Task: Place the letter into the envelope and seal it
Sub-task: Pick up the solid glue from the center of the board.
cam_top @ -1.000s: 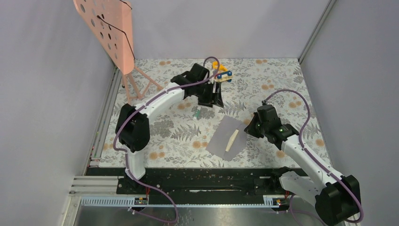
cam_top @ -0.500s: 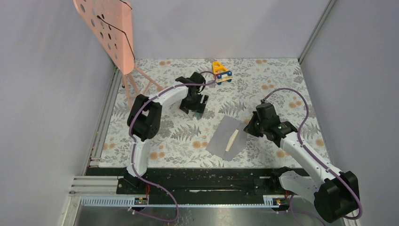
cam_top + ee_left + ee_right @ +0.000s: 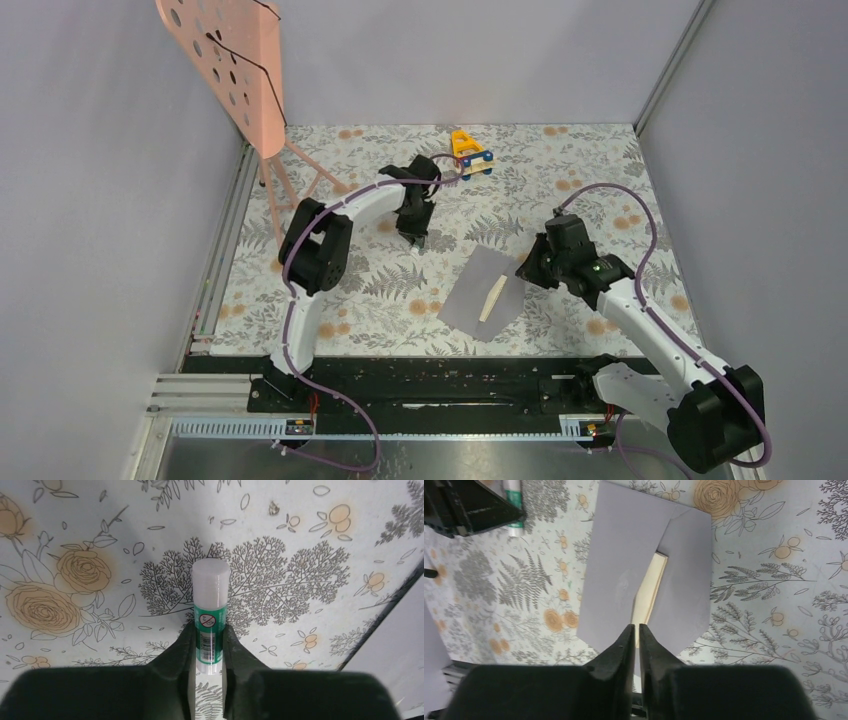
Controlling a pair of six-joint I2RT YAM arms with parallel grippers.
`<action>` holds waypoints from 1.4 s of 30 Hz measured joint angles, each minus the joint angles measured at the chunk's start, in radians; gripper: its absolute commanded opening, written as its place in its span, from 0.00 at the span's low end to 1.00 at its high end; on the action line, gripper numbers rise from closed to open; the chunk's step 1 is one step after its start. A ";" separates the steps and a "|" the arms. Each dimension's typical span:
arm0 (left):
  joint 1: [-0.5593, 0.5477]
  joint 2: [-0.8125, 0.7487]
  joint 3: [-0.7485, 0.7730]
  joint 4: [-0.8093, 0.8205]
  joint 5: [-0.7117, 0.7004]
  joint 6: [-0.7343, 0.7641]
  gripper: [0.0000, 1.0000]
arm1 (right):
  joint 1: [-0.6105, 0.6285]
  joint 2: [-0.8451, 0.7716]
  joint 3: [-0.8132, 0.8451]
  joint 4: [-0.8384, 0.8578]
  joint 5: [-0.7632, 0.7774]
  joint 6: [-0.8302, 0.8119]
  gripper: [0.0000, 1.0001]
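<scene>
The envelope (image 3: 462, 298) lies flat on the flowered table (image 3: 600, 170) near its front middle. Its flap is not stuck down, and a cream strip of the letter (image 3: 493, 296) shows in the gap between the panels. That strip is the main risk. If the flap is pressed while the letter sits this far out, glue could land on the letter, or the flap could close crooked over it. The light paper may also slide or crease if the right gripper (image 3: 637, 630) drags rather than presses. Its fingers are all but together over the envelope's near edge, and they pinch no paper. Just beyond and left of the envelope, the left gripper (image 3: 210, 630) is clamped on the green part of a glue stick (image 3: 211, 587). The white cap looks to be on, so no glue can come out yet. The stick could also twist in so short a grip. Whether it is off the table cannot be told. The left arm reaches forward, elbow out left, wrist turned down. The right arm stretches diagonally from its base, wrist tipped down at the envelope's right side. A small toy (image 3: 470, 155) and a pink stand (image 3: 235, 70) sit well apart at the back.
</scene>
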 measured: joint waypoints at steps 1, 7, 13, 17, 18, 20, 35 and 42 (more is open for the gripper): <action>0.000 0.001 0.003 0.000 0.008 -0.001 0.00 | 0.000 -0.001 0.012 -0.010 0.000 0.000 0.40; 0.000 -0.035 -0.024 0.034 0.134 -0.009 0.00 | -0.003 -0.013 0.120 -0.063 -0.035 -0.022 0.99; 0.000 -0.399 -0.238 0.179 0.510 -0.085 0.00 | -0.017 -0.019 0.253 -0.050 -0.155 -0.018 0.97; -0.010 -0.595 -0.297 0.357 0.718 -0.177 0.00 | -0.021 -0.021 0.267 0.044 -0.242 0.050 0.82; -0.014 -0.629 -0.317 0.399 0.759 -0.203 0.00 | -0.021 -0.020 0.266 0.076 -0.265 0.072 0.79; -0.024 -0.669 -0.350 0.458 0.809 -0.239 0.00 | -0.021 -0.019 0.266 0.140 -0.307 0.117 0.75; -0.054 -0.680 -0.499 0.614 0.852 -0.393 0.00 | -0.018 0.053 0.214 0.466 -0.481 0.304 0.63; -0.054 -0.684 -0.502 0.672 0.859 -0.429 0.00 | 0.006 0.070 0.197 0.499 -0.493 0.330 0.53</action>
